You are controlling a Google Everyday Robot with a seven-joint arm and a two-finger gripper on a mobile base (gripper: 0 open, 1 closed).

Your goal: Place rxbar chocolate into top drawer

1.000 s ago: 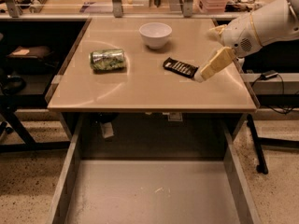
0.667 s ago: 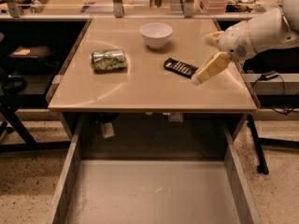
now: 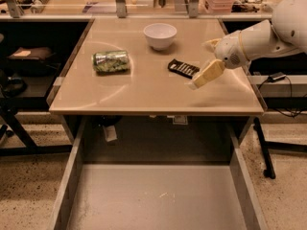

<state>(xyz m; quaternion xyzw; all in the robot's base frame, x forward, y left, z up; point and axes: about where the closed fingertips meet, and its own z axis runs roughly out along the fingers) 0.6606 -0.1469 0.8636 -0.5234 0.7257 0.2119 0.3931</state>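
Since the rxbar chocolate [image 3: 183,68] lies flat on the table [image 3: 144,87], I judge it light, thin, slick: grip across its narrow width. My gripper [image 3: 202,74] hangs just beside it; my jaws are open

- No text can be read: the bar [image 3: 183,68] shows only pale stripes, and the print on the can [image 3: 111,61] is illegible.
- The gripper [image 3: 200,79] hangs just right of the bar, above the table [image 3: 144,92].

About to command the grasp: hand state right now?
The hand: open; hovers beside the rxbar chocolate, not holding it.
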